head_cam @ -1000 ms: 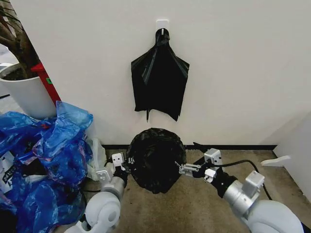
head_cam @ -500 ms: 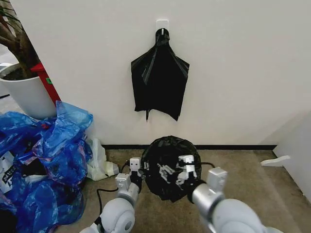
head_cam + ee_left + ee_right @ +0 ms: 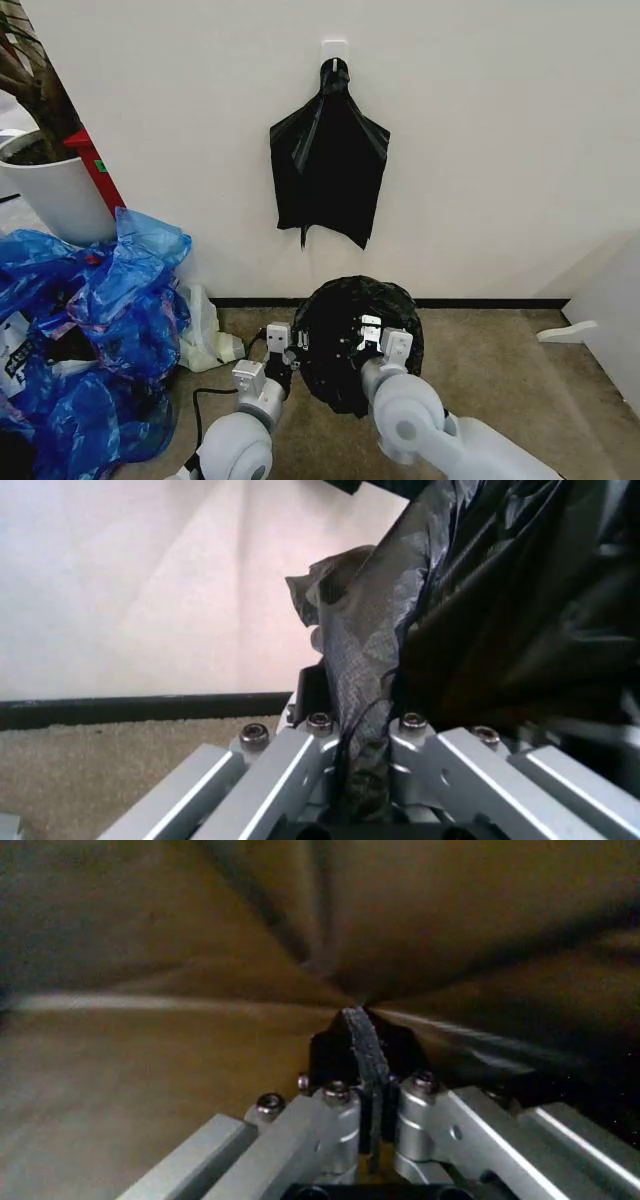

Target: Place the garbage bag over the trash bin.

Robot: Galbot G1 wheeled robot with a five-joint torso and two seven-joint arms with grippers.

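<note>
A beige, short-pile carpeted floor (image 3: 470, 400) meets a plain white wall (image 3: 500, 150) along a dark baseboard (image 3: 480, 303). At the foot of the wall sits the glossy, wrinkled black plastic garbage bag (image 3: 352, 335), held with its round mouth open upward, its dark inside showing; no white bucket surface can be made out under it. The left end effector (image 3: 288, 348) is at the bag's left side, clenched on a fold of the black film, which the left wrist view shows running down between its closed fingers (image 3: 375, 742). The right end effector (image 3: 372, 338) reaches into the bag's open middle, its pads (image 3: 362, 1042) clamped together on a thin pinch of the same film. Above, a flat black bag pinched to a point (image 3: 328, 160) hangs from a white wall hook (image 3: 334, 47). To the left lie crumpled translucent blue plastic bags (image 3: 95, 330), with a large white plant pot (image 3: 55, 195) behind them.
</note>
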